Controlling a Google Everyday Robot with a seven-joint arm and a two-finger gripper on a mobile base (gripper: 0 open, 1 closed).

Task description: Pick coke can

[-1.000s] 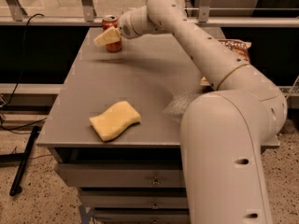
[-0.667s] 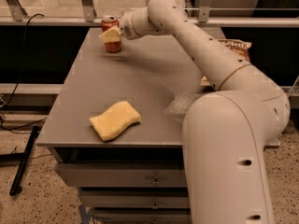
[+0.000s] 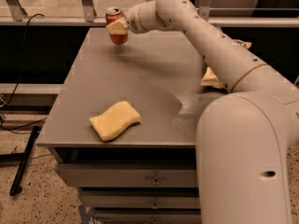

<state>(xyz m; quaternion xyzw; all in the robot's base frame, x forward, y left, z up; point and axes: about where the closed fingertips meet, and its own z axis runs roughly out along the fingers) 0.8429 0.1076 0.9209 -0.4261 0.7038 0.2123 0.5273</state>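
the coke can [image 3: 114, 17] sits upright in the gripper [image 3: 118, 28], whose pale fingers are closed around its middle, over the far left corner of the grey table [image 3: 140, 78]; its base is clear of the top. well in front of the gripper, near the table's front edge, lies a yellow sponge [image 3: 115, 120]. a bag [image 3: 211, 78] peeks out from behind the arm [image 3: 210, 45]. drawers [image 3: 140, 176] sit under the tabletop, above a speckled floor [image 3: 28, 209]. a black cable [image 3: 23, 41] hangs at the left. the arm reaches long and nearly straight from the white body at the right.
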